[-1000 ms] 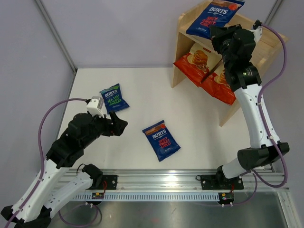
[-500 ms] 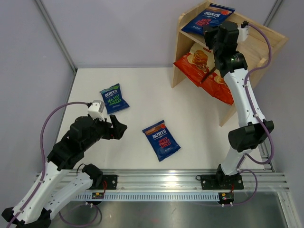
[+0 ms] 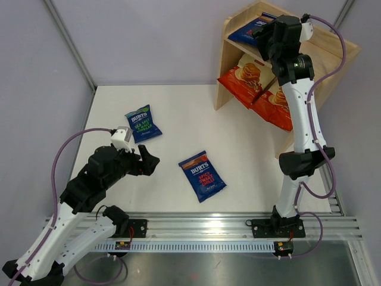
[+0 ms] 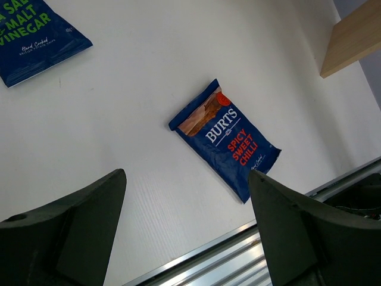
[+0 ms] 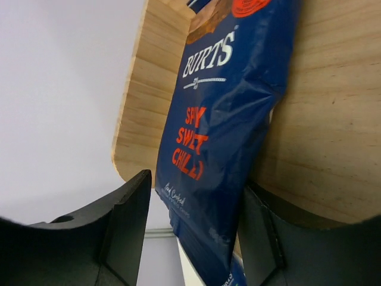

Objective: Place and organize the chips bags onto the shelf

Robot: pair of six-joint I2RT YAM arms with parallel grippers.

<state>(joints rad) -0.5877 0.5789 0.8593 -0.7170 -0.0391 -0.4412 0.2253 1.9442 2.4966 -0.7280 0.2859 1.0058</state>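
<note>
The shelf (image 3: 333, 56) at two o'clock carries both Cassava Chips bags (image 3: 249, 76) on its lower tier and one Burts bag (image 5: 220, 119) on top, between the fingers (image 5: 128, 220) of the right gripper (image 5: 195, 183) (grip unclear), while the green-lettered bag (image 3: 141, 123) at ten o'clock and the red-lettered bag (image 3: 202, 176) at six lie unshelved on the table (image 3: 178, 101), near the wide-open, empty left gripper (image 4: 186, 174).

White table (image 3: 190, 119) — (silver) rail (image 3: 202, 223) nearside.

Vinegar bag (image 3: 142, 124) left of chilli bag (image 3: 202, 176) on table (image 3: 178, 107); shelf (image 3: 228, 65) far right

Shelf (image 3: 225, 71) holds three bags (image 3: 244, 77); two Burts bags (image 3: 202, 176) outside.
</note>
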